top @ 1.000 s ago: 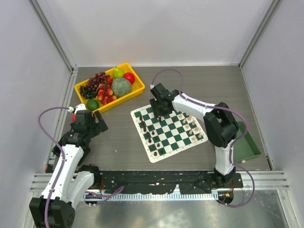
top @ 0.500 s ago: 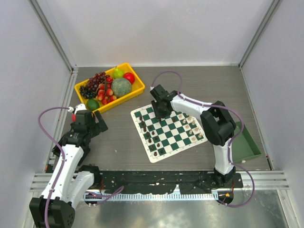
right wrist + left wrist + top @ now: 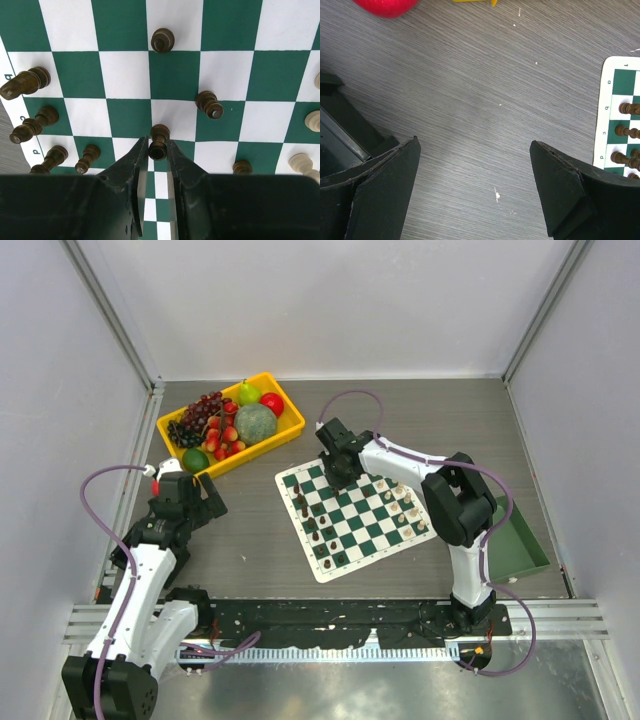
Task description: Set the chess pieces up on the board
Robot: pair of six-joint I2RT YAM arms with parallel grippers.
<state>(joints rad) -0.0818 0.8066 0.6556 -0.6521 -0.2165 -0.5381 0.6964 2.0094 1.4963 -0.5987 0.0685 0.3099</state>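
Note:
The green and white board [image 3: 372, 540] lies mid-table, with dark chess pieces [image 3: 305, 510] along its left side and cream pieces [image 3: 405, 505] along its right. My right gripper [image 3: 337, 480] is low over the board's far left part. In the right wrist view the right gripper [image 3: 158, 146] is shut on a dark brown piece [image 3: 159, 142] above the board [image 3: 125, 65]. Other dark pieces [image 3: 209, 104] stand around it and cream ones [image 3: 314, 120] at the right edge. My left gripper [image 3: 205, 495] is open and empty over bare table [image 3: 475, 144], left of the board [image 3: 615, 80].
A yellow tray [image 3: 290, 425] of fruit stands at the back left; a red fruit [image 3: 387, 6] shows at the top of the left wrist view. A plain green tray [image 3: 520, 535] sits at the right, past the right arm.
The right gripper has shifted slightly toward the far left of the board, and has now shut on the dark piece. The left arm has not moved.

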